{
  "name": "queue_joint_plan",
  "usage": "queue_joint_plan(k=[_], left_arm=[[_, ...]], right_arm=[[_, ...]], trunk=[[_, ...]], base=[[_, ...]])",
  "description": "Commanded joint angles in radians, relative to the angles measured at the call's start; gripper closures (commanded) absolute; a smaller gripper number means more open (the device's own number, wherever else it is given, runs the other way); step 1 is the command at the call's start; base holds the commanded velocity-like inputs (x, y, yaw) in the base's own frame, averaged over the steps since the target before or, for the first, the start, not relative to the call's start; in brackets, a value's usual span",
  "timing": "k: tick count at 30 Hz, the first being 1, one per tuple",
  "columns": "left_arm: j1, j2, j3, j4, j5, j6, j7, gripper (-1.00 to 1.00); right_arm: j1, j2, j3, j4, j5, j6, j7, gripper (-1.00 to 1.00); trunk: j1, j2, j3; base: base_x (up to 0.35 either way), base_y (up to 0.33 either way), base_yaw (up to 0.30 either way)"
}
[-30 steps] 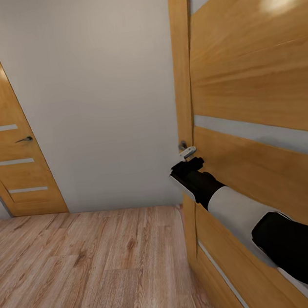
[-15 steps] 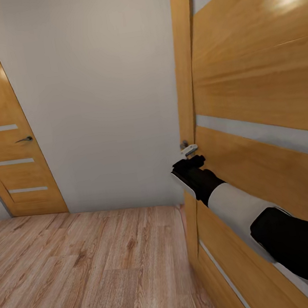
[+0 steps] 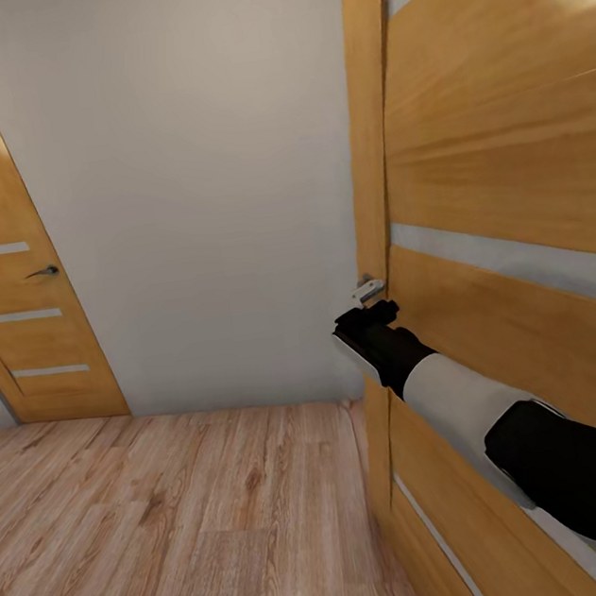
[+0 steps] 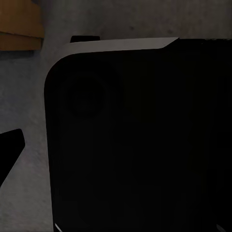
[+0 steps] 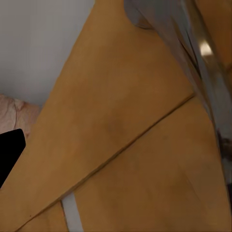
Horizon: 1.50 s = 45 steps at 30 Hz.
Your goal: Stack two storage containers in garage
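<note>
The two storage containers are out of view, but the garage's grey concrete floor shows beneath me. My right arm reaches forward to a wooden door at the right. The right gripper sits just under the door's silver handle, against the door's edge. In the right wrist view one dark finger stands far out to the side, with the door panel and the metal handle close ahead. In the left wrist view a dark finger stands equally far out, beside my own black body.
A plain grey wall stands ahead. A second wooden door with a dark handle is shut at the left. Light wood plank flooring stretches from me to the wall.
The edge of the right door and its handle have shifted right and slightly up in the view, my right gripper staying with them. The left door has slid slightly left as the camera moved.
</note>
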Motion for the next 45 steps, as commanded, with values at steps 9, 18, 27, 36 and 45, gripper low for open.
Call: queue_joint_plan(k=[9,18,27,36,45], left_arm=[[0.000,0.000,0.000,0.000,0.002,-0.003,-0.001,-1.00],[0.000,0.000,0.003,0.000,0.002,-0.003,0.000,-1.00],[0.000,0.000,0.003,0.000,0.002,-0.002,0.000,-1.00],[0.000,0.000,0.001,0.000,0.002,-0.002,-0.001,-1.00],[0.000,0.000,0.000,0.000,0.002,-0.002,-0.001,-1.00]], right_arm=[[-0.001,-0.066,0.007,-0.001,-0.002,0.008,-0.010,-1.00],[-0.002,-0.132,0.006,-0.001,-0.002,0.007,-0.010,-1.00],[-0.016,-0.185,0.006,0.002,-0.002,0.005,-0.010,-1.00],[-0.057,-0.234,0.005,0.054,-0.008,-0.007,-0.008,-1.00],[-0.073,-0.272,0.005,0.068,-0.010,-0.022,-0.007,-1.00]], trunk=[[0.000,0.000,-0.001],[0.000,0.000,-0.001],[0.000,0.000,-0.001],[0.000,0.000,-0.001],[0.000,0.000,-0.001]], base=[[0.002,0.000,0.000],[0.000,0.000,0.000],[0.000,0.000,0.000],[0.000,0.000,0.000],[0.000,0.000,0.000]])
